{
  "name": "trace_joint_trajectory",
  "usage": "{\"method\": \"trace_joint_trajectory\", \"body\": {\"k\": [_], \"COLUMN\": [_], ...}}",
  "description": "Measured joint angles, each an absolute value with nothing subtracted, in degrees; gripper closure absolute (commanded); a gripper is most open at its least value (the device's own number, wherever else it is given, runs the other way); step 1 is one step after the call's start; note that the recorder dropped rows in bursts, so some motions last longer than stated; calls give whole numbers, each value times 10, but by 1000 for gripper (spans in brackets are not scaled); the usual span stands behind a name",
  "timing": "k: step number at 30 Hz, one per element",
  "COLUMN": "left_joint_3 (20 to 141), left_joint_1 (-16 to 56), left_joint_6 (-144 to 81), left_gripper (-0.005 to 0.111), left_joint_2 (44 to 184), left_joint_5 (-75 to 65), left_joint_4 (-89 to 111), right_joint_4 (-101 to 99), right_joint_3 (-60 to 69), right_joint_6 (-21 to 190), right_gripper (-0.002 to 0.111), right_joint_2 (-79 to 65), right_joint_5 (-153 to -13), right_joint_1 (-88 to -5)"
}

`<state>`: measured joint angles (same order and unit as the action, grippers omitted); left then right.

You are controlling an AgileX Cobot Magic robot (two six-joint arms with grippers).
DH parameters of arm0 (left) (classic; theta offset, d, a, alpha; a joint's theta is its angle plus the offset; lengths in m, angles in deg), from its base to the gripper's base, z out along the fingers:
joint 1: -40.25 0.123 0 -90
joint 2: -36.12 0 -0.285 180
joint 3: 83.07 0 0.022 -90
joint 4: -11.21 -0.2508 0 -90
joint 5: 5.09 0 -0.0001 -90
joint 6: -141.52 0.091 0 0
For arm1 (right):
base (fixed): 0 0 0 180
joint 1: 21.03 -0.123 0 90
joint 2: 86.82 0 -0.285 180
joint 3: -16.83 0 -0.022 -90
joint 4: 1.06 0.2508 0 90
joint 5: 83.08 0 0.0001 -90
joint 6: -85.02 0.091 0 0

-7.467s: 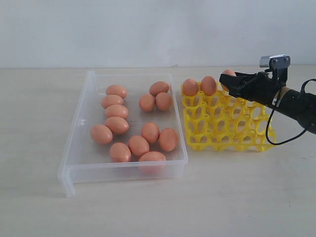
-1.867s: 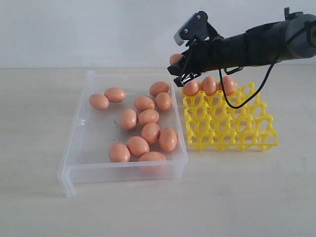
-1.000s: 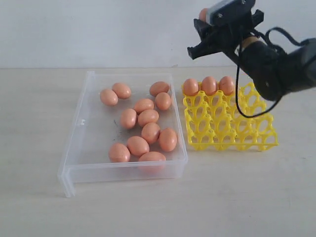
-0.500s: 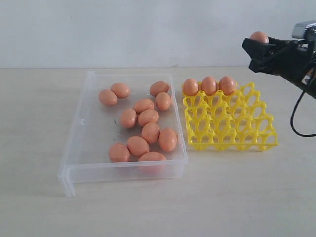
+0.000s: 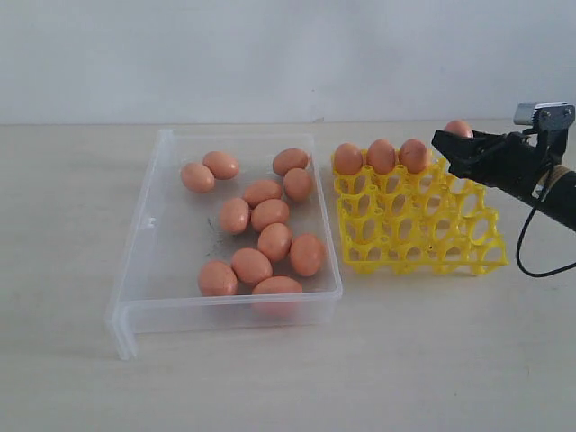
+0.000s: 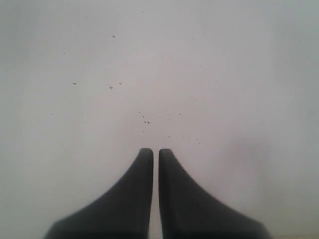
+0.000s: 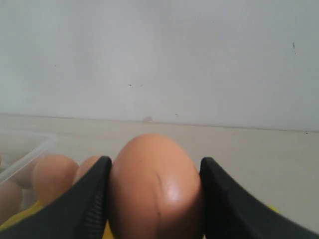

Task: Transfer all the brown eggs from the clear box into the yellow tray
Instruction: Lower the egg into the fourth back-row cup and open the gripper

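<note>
My right gripper (image 5: 454,142) is shut on a brown egg (image 7: 156,186), seen in the exterior view as an egg (image 5: 458,129) just above the back right of the yellow tray (image 5: 418,229). Three eggs sit in the tray's back row, the leftmost egg (image 5: 347,158) at the corner. Several brown eggs, one of them (image 5: 274,241) near the middle, lie loose in the clear box (image 5: 153,236) to the left. My left gripper (image 6: 155,152) is shut with nothing in it, over a pale surface, and does not show in the exterior view.
The box and tray rest side by side on a pale wooden tabletop (image 5: 360,360) with a white wall behind. A black cable (image 5: 526,243) hangs from my right arm past the tray's right end.
My right gripper has come down with the egg, from above the tray's far right to level with its back row. The tray has gone from two eggs to three, and some eggs in the box have moved.
</note>
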<state>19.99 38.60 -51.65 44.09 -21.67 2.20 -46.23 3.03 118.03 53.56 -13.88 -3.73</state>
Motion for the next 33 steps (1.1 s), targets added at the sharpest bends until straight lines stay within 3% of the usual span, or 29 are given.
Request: {"method": "trace_joint_trajectory", "body": {"k": [33], "left_joint_3": [200], "left_joint_1": [386], "left_joint_6": [-516], "left_gripper": [102], "left_joint_2": [441], "left_joint_5": [-217], "left_joint_4": [22], "right_joint_4": [-466], "right_joint_3": [81], "right_joint_6": [1221], "right_gripper": [108], "right_joint_2": [581], "right_joint_5": [-138], "right_joint_1": [-44]}}
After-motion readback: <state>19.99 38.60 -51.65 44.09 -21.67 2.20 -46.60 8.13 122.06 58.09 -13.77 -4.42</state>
